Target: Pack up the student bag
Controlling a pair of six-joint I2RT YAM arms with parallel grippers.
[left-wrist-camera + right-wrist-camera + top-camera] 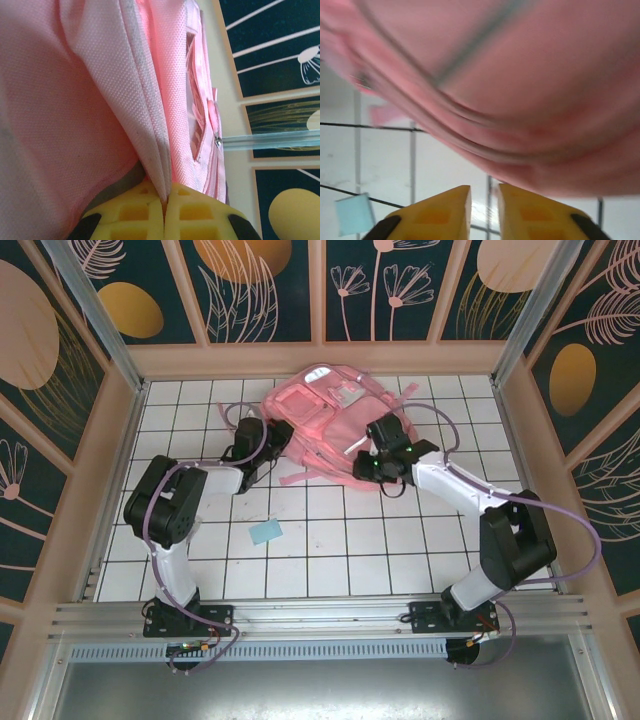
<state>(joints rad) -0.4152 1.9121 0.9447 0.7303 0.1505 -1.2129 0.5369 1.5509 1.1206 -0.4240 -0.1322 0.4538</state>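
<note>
Pink backpack (pixel 320 405) lies far centre; left gripper (pixel 164 199) clenched on its fabric fold, right gripper (pixel 484 194) slightly parted, empty, just beside it.

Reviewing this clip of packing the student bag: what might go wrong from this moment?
1. The left hand pinches only a thin seam edge of the student bag; the fabric may slip free if pulled hard.
2. The right hand is slightly open, with nothing between its fingers, close beside the bag; it may snag or miss the fabric.
3. The small blue item lies on the table apart from the bag and may be left unpacked.
</note>
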